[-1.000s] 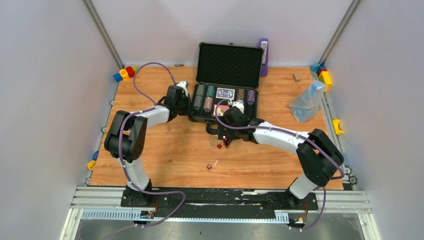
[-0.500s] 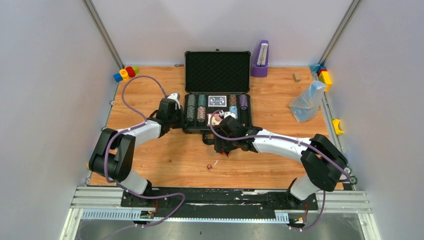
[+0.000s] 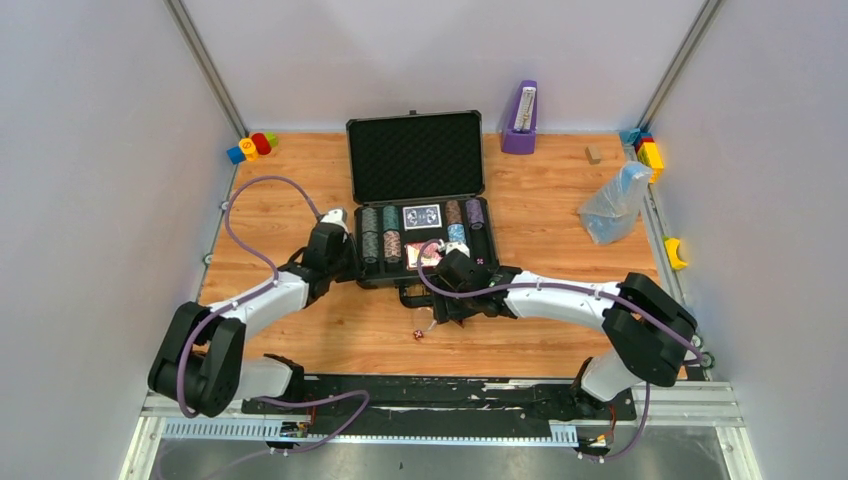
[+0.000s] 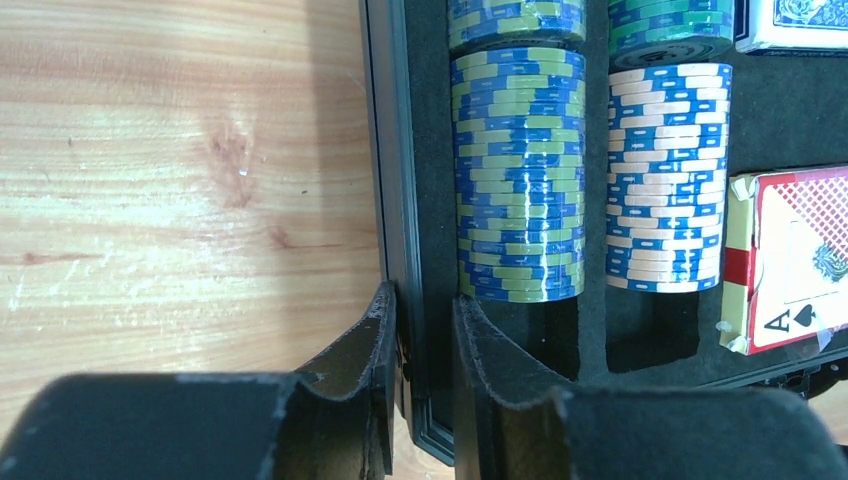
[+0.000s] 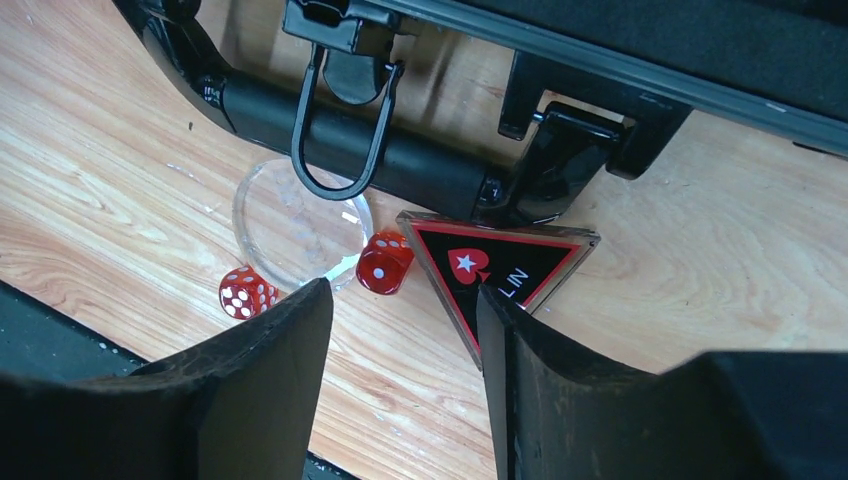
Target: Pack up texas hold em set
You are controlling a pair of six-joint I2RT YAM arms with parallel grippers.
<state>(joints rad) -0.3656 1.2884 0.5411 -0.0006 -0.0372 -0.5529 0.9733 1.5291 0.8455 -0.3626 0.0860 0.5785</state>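
The black case (image 3: pixel 415 158) lies open mid-table, lid up, with striped chip rolls (image 3: pixel 380 235) and a card deck (image 3: pixel 422 216) in its foam. My left gripper (image 3: pixel 336 256) is shut on the case's left wall (image 4: pixel 408 240). In the left wrist view it (image 4: pixel 425 305) sits beside a green-blue chip roll (image 4: pixel 518 175), a peach-blue roll (image 4: pixel 665 175) and a red deck (image 4: pixel 795 260). My right gripper (image 5: pixel 400 300) is open and empty just in front of the case handle (image 5: pixel 350 150). Before it lie two red dice (image 5: pixel 385 262) (image 5: pixel 245 293), the triangular button (image 5: pixel 495 265) and a clear disc (image 5: pixel 295 220).
Toy blocks (image 3: pixel 250 147) lie at the back left and more (image 3: pixel 648 150) at the back right. A purple object (image 3: pixel 521 120) stands behind the case. A clear plastic bag (image 3: pixel 615 200) lies at the right. A die (image 3: pixel 418 334) lies near the front edge.
The case has slid left and toward the near edge, held by my left gripper. My right gripper has moved left and nearer along with the case's handle.
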